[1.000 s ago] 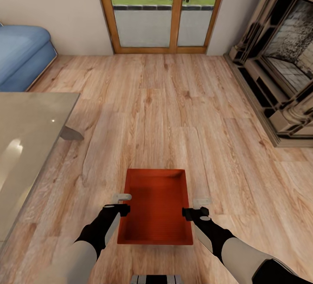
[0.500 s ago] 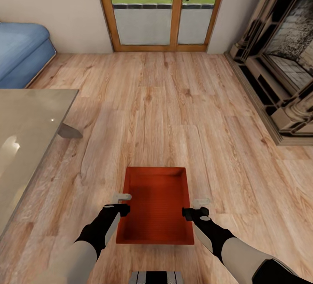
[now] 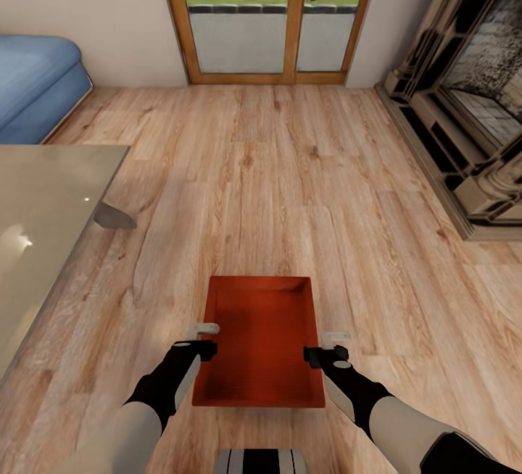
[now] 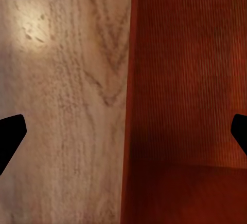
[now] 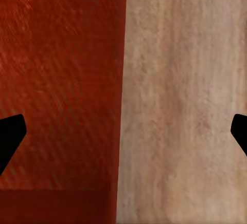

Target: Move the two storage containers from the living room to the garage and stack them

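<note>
Lower centre of the head view: one orange-red storage container [image 3: 259,340], topless, resting between both arms on the light wood-plank floor [image 3: 290,191]. Left gripper [image 3: 205,339] at its left wall, right gripper [image 3: 325,346] at its right wall; each set of jaws straddles a wall, fingers spread wide in the wrist views, contact unclear. Upper frame: wood-framed glass doors [image 3: 268,17]; blue sofa [image 3: 36,93] upper left; fireplace [image 3: 471,97] right; glossy table [image 3: 43,220] left.

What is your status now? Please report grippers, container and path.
Left gripper and right gripper open, straddling side walls of storage container. Container on wood floor, living room. Glass table left; path ahead open.
</note>
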{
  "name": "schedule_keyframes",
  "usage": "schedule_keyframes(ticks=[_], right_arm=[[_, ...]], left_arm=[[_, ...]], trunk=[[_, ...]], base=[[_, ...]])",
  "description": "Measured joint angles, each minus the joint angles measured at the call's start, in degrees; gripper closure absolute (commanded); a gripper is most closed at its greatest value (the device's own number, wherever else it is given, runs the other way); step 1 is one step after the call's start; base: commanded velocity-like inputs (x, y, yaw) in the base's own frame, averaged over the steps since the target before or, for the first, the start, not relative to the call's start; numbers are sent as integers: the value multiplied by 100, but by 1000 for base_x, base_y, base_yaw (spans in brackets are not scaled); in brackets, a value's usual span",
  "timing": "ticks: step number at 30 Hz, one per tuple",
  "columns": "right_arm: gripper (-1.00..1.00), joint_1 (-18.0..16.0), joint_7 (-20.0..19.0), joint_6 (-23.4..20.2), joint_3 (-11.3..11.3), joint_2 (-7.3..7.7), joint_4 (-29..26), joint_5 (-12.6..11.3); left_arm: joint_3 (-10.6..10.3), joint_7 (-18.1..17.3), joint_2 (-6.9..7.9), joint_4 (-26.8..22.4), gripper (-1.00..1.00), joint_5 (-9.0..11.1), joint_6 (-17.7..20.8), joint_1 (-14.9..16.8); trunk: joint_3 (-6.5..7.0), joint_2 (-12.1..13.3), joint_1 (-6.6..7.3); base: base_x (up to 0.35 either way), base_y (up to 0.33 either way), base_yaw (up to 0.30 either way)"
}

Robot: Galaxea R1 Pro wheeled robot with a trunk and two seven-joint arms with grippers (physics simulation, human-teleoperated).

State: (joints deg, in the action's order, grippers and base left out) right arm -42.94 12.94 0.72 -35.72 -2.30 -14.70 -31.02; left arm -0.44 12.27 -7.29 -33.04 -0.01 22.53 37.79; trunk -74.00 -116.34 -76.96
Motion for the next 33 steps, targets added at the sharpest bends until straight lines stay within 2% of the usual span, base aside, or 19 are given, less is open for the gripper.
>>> schedule_keyframes(ticks=[6, 16, 27, 33], right_arm=[[-100, 0, 0, 0, 5, -15, -2, 0], [-100, 0, 0, 0, 8, -61, 3, 0], [-100, 0, 0, 0, 9, -61, 5, 0], [-100, 0, 0, 0, 8, -62, 3, 0]], left_arm=[[4, 0, 0, 0, -100, 0, 1, 0], [5, 0, 0, 0, -100, 0, 0, 0], [5, 0, 0, 0, -100, 0, 0, 0], [5, 0, 0, 0, -100, 0, 0, 0]], trunk=[[-108, -241, -132], [-108, -242, -132], [-305, -682, -373], [-306, -683, -374]], base=[[0, 0, 0], [0, 0, 0], [0, 0, 0], [0, 0, 0]])
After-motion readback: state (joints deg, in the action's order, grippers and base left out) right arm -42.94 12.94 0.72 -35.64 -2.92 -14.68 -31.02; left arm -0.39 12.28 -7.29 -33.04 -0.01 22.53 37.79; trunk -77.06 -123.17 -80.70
